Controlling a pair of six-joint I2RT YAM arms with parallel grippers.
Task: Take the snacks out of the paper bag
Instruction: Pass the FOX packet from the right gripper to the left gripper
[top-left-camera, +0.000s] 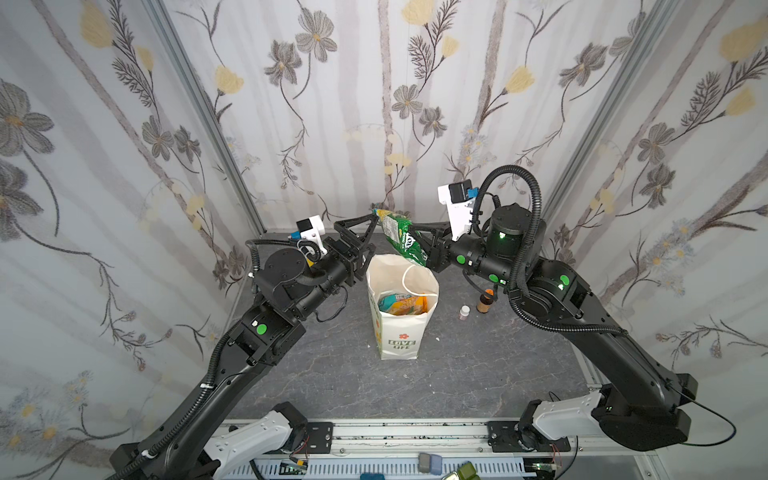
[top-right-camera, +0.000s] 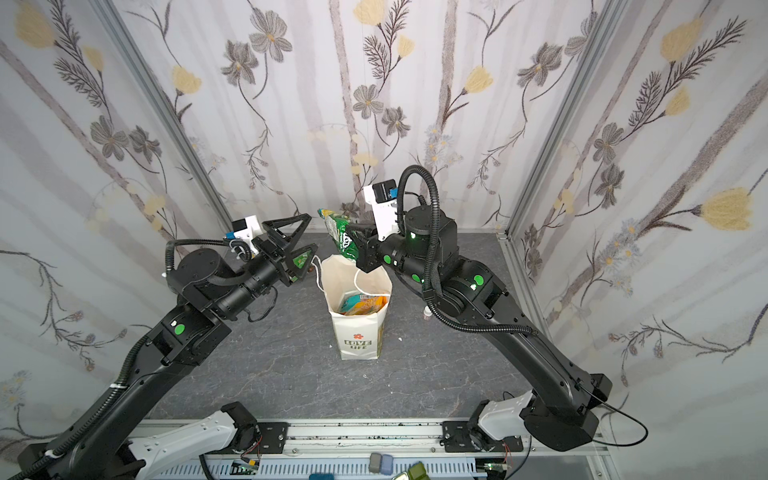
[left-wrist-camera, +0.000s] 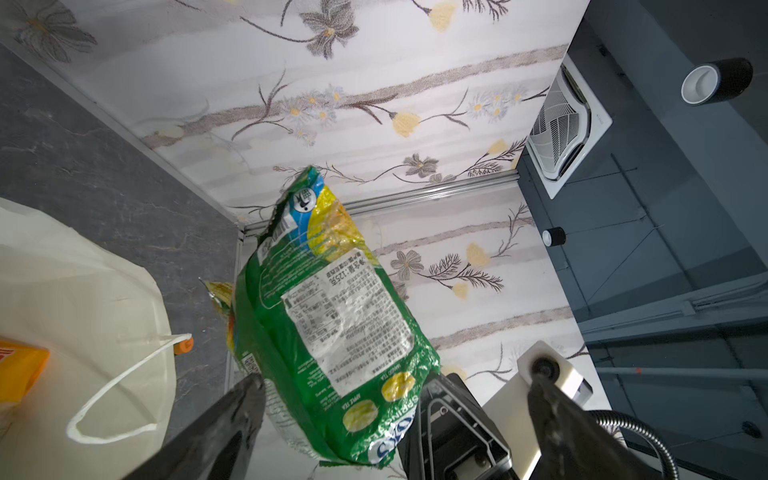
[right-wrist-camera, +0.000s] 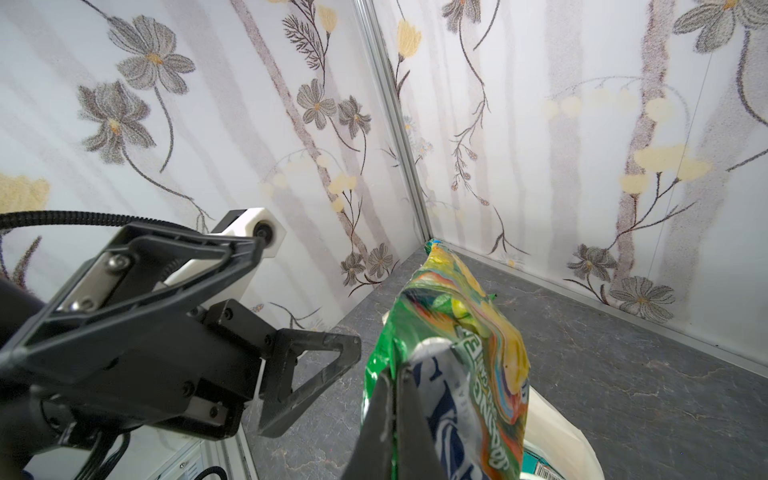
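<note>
Your left claw (top-left-camera: 370, 239) hangs spread wide just beside the green packet (top-left-camera: 400, 232), held above the paper bag (top-left-camera: 399, 340) (other snacks (top-left-camera: 401, 303) lie inside). Your right claw (right-wrist-camera: 395, 372) is clamped on that packet, and a brown bottle (top-left-camera: 484, 302) stands further right.

Floral walls (top-left-camera: 374, 83), grey marbled tabletop (top-left-camera: 332, 386)

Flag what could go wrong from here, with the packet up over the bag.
1. The right gripper pinches the green packet by one end only; the foil could slip and fall back into the paper bag below it.
2. The open left gripper hangs close to the packet and the bag's rim; a bump could tip the tall bag.
3. A pale bottle and a brown bottle stand right of the bag; a set-down there might knock them.
</note>
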